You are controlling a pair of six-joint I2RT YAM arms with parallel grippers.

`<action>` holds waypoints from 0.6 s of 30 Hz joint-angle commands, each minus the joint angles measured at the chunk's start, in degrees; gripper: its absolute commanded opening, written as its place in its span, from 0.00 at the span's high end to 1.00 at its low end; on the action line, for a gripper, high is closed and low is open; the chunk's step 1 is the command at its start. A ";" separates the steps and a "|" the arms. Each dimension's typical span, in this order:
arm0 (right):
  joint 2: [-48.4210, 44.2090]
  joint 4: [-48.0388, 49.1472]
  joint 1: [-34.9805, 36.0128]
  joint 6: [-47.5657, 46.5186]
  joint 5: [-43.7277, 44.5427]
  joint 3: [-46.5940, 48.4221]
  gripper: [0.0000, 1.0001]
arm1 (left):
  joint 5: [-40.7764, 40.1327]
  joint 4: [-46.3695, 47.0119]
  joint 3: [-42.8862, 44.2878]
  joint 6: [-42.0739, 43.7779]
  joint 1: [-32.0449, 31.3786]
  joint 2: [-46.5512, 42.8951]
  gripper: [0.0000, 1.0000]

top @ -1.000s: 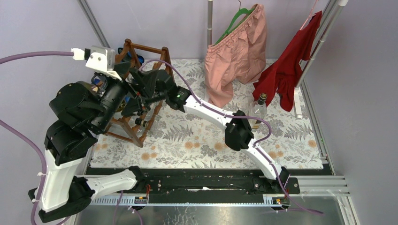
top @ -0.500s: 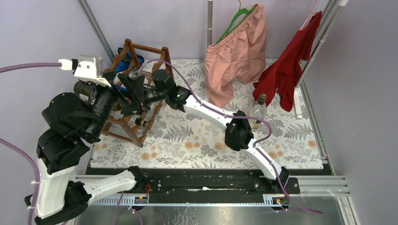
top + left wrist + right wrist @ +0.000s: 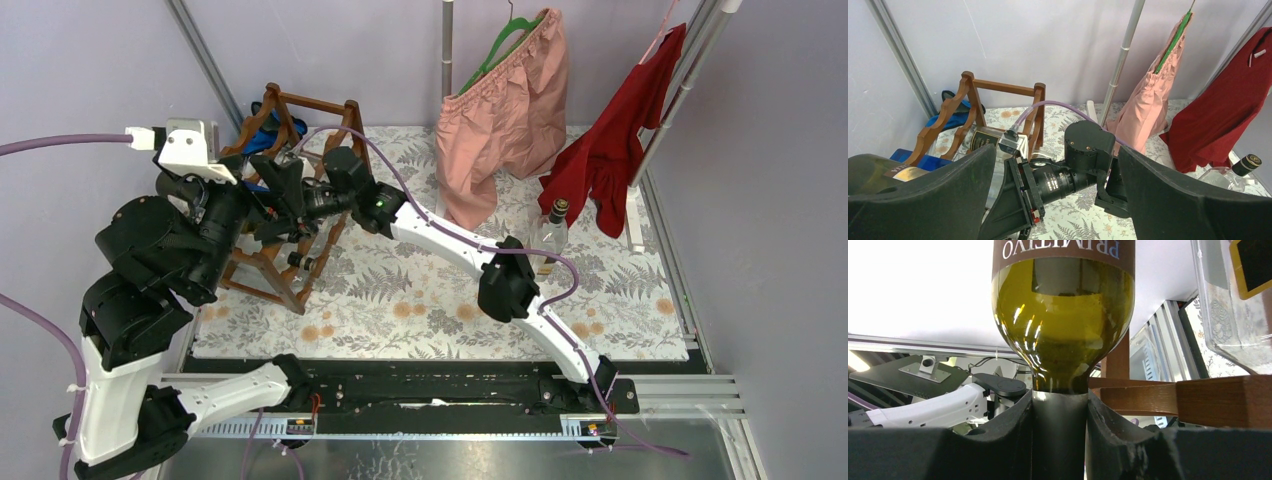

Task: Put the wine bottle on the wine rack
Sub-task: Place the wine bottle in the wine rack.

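Note:
The reddish-brown wine rack (image 3: pixel 300 108) stands at the table's back left, partly hidden by my arms; it also shows in the left wrist view (image 3: pixel 968 95). My right gripper (image 3: pixel 1060 400) is shut on the neck of an olive-green wine bottle (image 3: pixel 1063 315) with a brown label, held right beside a rack rail (image 3: pixel 1198 395). In the top view the right gripper (image 3: pixel 272 212) is at the rack's front. My left gripper (image 3: pixel 1057 150) is open and empty, hovering over the right arm's wrist. A clear bottle (image 3: pixel 982 140) with a black label lies in the rack.
A second clear bottle (image 3: pixel 550 232) with a dark cap stands on the floral mat (image 3: pixel 420 300) at the right. Pink shorts (image 3: pixel 505 110) and a red garment (image 3: pixel 615 150) hang at the back. A blue object (image 3: pixel 950 120) lies behind the rack.
My left arm has drawn back to the left, away from the rack. My right gripper has stayed in place at the rack, still holding the bottle.

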 commanded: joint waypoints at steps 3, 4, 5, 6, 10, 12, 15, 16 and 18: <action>-1.96 9.52 1.03 0.66 -0.38 5.44 0.83 | -2.02 -0.54 -0.59 -2.40 0.31 -0.80 0.01; -1.95 9.23 1.05 0.75 -0.25 5.29 0.83 | -2.31 -1.05 -0.59 -2.70 0.34 -0.81 0.01; -2.03 8.92 1.05 0.94 -0.19 4.98 0.83 | -2.67 -1.48 -0.78 -2.77 0.35 -0.93 0.01; -1.97 8.61 1.08 1.10 -0.14 4.62 0.82 | -3.24 -1.83 -1.22 -2.78 0.31 -1.17 0.01; -1.78 7.98 1.05 1.45 0.37 3.67 0.82 | -4.96 -1.72 -3.38 -3.36 0.30 -2.49 0.01; -1.50 7.93 1.07 1.42 0.54 3.80 0.81 | -5.01 -1.82 -3.73 -3.57 0.36 -2.69 0.01; -1.16 7.40 1.17 1.44 0.76 3.82 0.79 | -5.00 -1.98 -3.85 -4.02 0.31 -2.68 0.01; -1.17 7.15 1.19 1.50 0.78 3.74 0.77 | -5.01 -2.13 -3.85 -4.13 0.37 -2.59 0.01; -1.11 6.97 1.28 1.52 0.78 3.64 0.75 | -5.21 -2.91 -3.89 -4.37 0.30 -2.49 0.01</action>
